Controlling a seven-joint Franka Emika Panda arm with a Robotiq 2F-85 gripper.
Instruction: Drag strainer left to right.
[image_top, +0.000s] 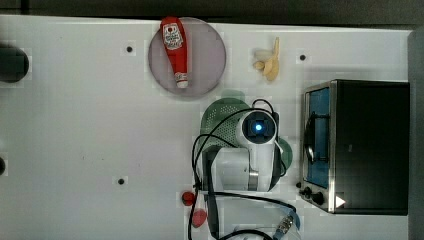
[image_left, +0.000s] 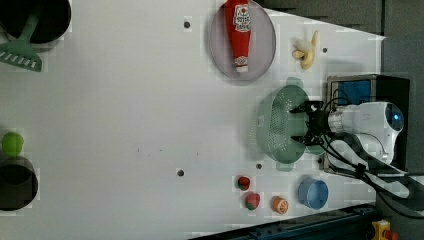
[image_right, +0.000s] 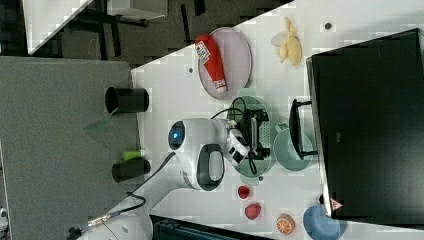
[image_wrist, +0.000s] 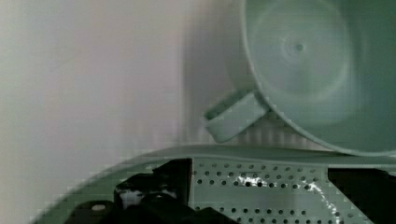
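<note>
Gripper (image_left: 306, 124): positioned over the strainer (image_left: 280, 122), at the long rim that faces the oven (image_left: 367, 90). In the left view the two black fingers (image_left: 303, 107) stand apart, one toward each end of the strainer, with perforated wall visible between them. In the wrist view a dark finger (image_wrist: 154, 191) sits inside the strainer (image_wrist: 261, 186) at either side of the frame, the holed wall between them. Whether the fingers touch the plastic cannot be told.

Strainer: pale mint-green plastic, oblong with rounded ends, a small tab at each end, interior covered in rows of fine holes. It rests upright on the white table (image_left: 125, 125), toward the left view's right, just in front of the oven. In the top view the strainer (image_top: 222, 120) is partly covered by the arm (image_top: 250, 155).

Mug (image_wrist: 303, 70): round, same mint green, handle pointing at the strainer rim; it stands just beside the strainer, between it and the oven. In the right view the mug (image_right: 292, 150) lies at the oven's door handle.

Further out: a ketchup bottle (image_left: 240, 32) lying on a plate (image_left: 265, 50), a peeled banana (image_left: 306, 50), small toy fruits (image_left: 252, 201) and a blue bowl (image_left: 313, 193).
</note>
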